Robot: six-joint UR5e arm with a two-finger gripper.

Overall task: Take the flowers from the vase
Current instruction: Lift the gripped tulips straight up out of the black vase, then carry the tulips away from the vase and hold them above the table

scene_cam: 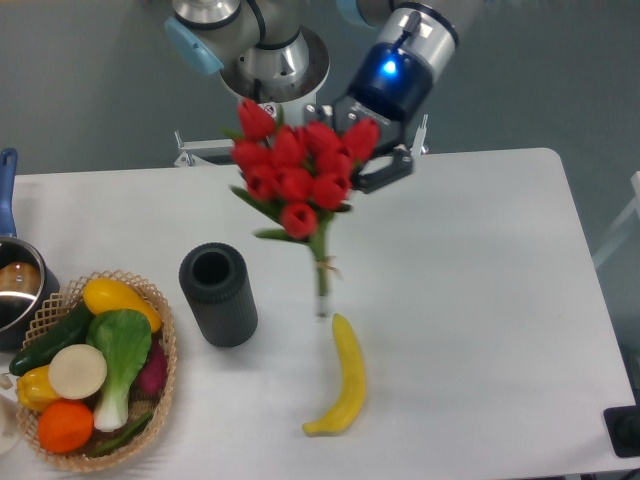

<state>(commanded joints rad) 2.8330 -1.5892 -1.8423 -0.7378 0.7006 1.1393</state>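
Pinched on the red tulip heads, the gripper (352,160) carries the flowers (300,175) in mid-air above the white table (480,260), its black fingers partly hidden behind the buds, so the exact contact point cannot be made out. The bunch hangs clear of the vase (218,295), which stands upright with its round mouth empty, to the left of the dangling stems; the pale stem ends hover just above the near tip of a banana (340,378) lying on the table. A woven basket (150,420) of vegetables sits at the left edge, beside a pot (15,285) with a blue handle. The bouquet looks light and top-heavy, a cluster of soft buds and leaves over thin stems tied together low down, and it tilts a little as it hangs. Buds of this kind would likely squash or slip under a hard squeeze, so the tied stems below the leaves seem the firmer place to hold; gripped up among the heads as it appears here, the bunch could swing or slide loose. With the stems out of the vase, the lift appears essentially done.
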